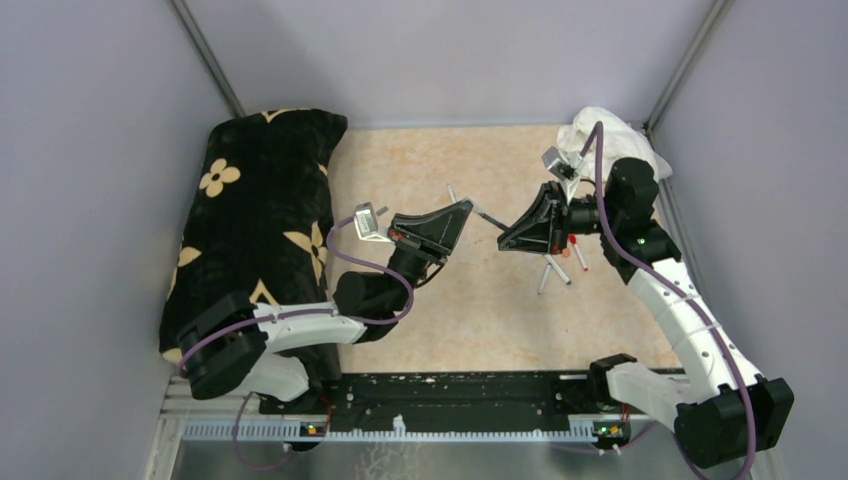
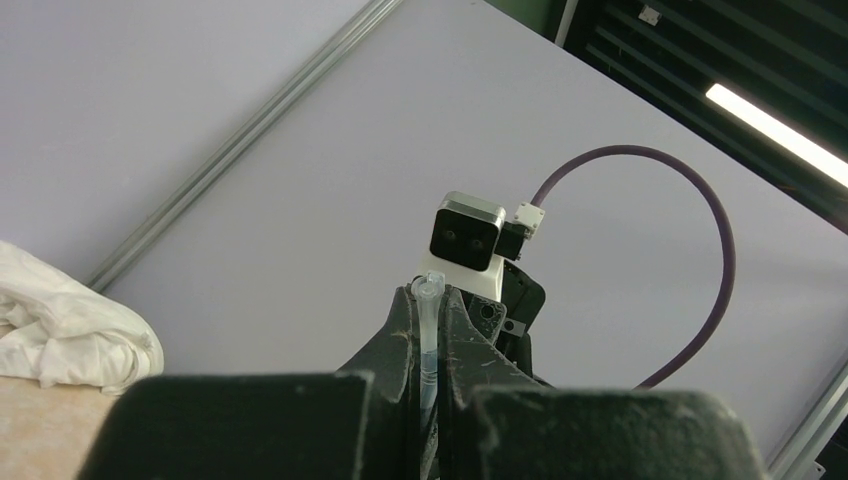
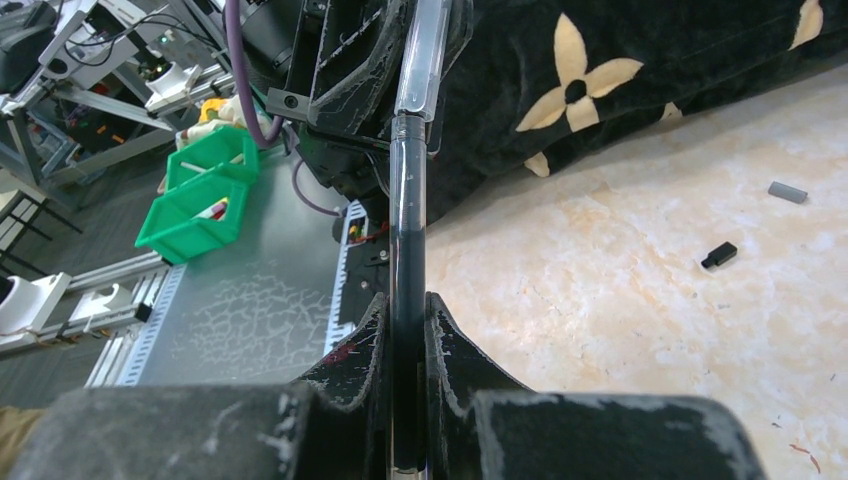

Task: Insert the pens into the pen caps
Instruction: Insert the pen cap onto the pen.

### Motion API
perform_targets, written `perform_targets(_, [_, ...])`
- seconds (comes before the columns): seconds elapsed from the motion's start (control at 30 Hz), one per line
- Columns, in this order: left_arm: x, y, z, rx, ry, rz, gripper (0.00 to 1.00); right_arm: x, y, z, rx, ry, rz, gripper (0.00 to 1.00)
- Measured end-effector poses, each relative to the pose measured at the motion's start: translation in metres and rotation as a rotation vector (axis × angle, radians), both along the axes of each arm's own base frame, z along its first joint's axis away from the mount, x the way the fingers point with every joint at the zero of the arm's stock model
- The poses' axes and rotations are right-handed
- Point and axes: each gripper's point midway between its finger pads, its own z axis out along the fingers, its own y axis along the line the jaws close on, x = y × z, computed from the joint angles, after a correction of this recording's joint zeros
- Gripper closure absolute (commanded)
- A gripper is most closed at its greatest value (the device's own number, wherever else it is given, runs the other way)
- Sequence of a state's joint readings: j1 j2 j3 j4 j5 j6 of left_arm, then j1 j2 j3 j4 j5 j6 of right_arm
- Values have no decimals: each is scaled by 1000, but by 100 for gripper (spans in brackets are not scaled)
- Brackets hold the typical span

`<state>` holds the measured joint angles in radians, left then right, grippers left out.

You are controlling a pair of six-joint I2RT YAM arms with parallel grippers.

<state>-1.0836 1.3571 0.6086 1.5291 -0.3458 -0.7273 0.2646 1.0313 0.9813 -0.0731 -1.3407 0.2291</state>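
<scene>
The right claw is clamped on a dark-barrelled pen, its two fingers pressed against the barrel on either side; the pen runs straight out from the claw towards the other arm; the left claw is likewise closed tight, gripping a clear cap whose open rim sticks out just past the fingertips; in the right wrist view the pen's far end meets the clear cap in one line, touching, though how far it sits inside I cannot tell; from above both claws face each other over the middle of the tabletop, held in the air, with only a thin dark stretch of pen showing between them; a few loose pens lie crossed on the tabletop just below the right claw, small red bits beside them; a grey cap and a black cap lie apart from each other on the mottled surface; a black flower-patterned cushion fills the left side; a white cloth is bunched in the far right corner.
</scene>
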Motion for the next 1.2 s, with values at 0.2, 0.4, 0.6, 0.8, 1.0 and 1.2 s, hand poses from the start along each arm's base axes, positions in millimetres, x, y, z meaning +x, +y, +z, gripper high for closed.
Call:
perform_targets(0.2, [1, 0, 0, 10, -7, 11, 100, 1, 0, -1, -1, -7, -4, 100])
perform_targets(0.4, [0, 0, -1, 12, -9, 12, 100, 1, 0, -1, -1, -14, -4, 100])
perform_targets(0.6, [1, 0, -1, 18, -13, 14, 100, 1, 0, -2, -5, -13, -6, 100])
perform_targets(0.8, [1, 0, -1, 19, -14, 14, 100, 1, 0, -2, -5, -18, -6, 100])
perform_targets(1.0, [1, 0, -1, 20, -16, 14, 100, 1, 0, -2, -5, -24, -5, 100])
perform_targets(1.2, [1, 0, -1, 23, -20, 14, 100, 1, 0, -3, -5, -24, -6, 100])
